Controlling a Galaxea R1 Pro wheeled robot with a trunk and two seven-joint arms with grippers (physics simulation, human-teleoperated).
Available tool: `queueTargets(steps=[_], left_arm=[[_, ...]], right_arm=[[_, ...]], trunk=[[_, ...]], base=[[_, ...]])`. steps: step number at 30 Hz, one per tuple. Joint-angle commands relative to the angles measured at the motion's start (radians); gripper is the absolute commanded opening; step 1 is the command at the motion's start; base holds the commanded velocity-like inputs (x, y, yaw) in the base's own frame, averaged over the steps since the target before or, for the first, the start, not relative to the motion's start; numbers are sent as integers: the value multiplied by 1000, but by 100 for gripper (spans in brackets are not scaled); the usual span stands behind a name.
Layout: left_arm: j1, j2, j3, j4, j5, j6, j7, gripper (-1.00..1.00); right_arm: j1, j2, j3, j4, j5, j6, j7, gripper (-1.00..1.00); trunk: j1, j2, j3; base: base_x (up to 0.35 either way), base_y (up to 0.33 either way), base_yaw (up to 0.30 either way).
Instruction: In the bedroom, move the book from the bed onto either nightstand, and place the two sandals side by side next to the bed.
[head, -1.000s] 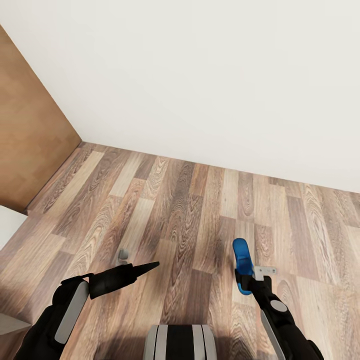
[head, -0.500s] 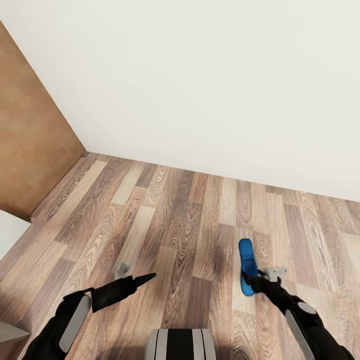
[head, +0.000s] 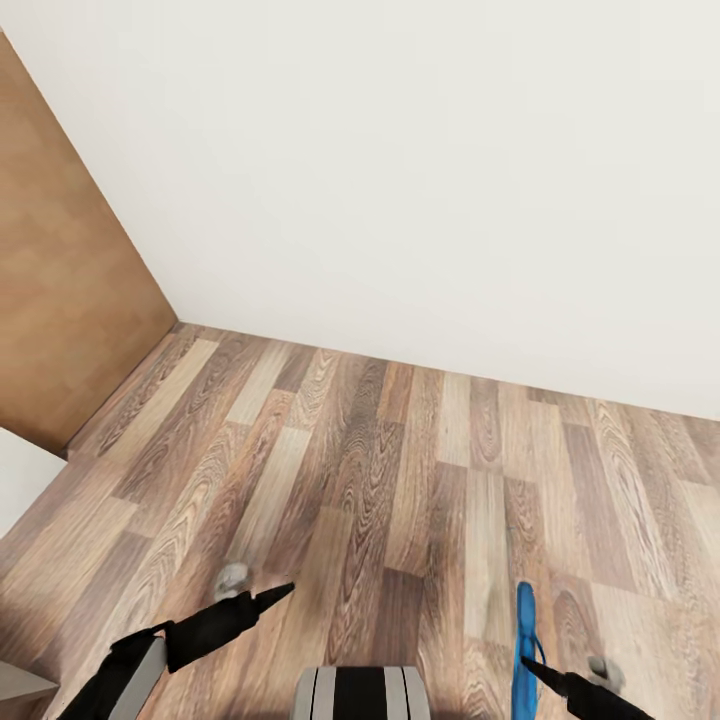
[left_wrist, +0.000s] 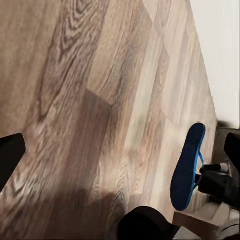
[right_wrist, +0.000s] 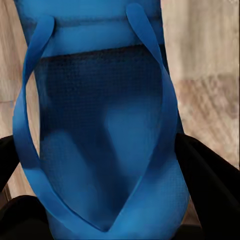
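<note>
A blue sandal (right_wrist: 105, 135) is clamped between the fingers of the right gripper (head: 540, 668), turned on its edge. The left gripper (head: 262, 598) is seen wide open, holding nothing. Beyond both fingertips, bare plank floor (head: 400, 450) is spread up to the white wall (head: 420, 170).

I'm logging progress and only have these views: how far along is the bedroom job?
Nothing looks finished here. In hand: the right gripper is shut on one blue sandal, carried above the floor. The left gripper holds nothing. Left: set this sandal by the bed, pair the other, move the book.
</note>
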Motion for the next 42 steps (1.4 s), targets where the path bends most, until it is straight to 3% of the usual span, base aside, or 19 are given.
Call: queueTargets(steps=[1,3,5,10,20,26,42], left_arm=[[2,0,0,51,7,-37,-2,100],[4,1,2,137,7,-149,-7,100],[5,1,2,173,7,-205,-9,100],[6,0,0,210,7,-258,-9,100],[6,-2,-1,214,7,-266,-6,100],[6,-5,-5,215,7,-268,-2,100],[6,-6,-5,224,6,-269,6,100]], right_arm=[[-1,0,-5,34,-14,8,7,-100],[-1,0,-5,69,-14,-6,9,-100],[-1,0,-5,81,-13,-21,10,-100],[-1,0,-5,94,-13,-40,9,-100],[-1,0,-5,96,-12,-43,10,-100],[-1,0,-5,97,-12,-100,6,-100],[-2,1,-5,97,-12,-107,1,-100]], trunk=[[-1,0,4],[-2,0,11],[-2,1,19],[-5,2,38],[-9,4,77],[-12,6,100],[-19,10,162]], base=[[0,0,0],[0,0,0],[0,0,0],[0,0,0],[0,0,0],[0,0,0],[0,0,0]])
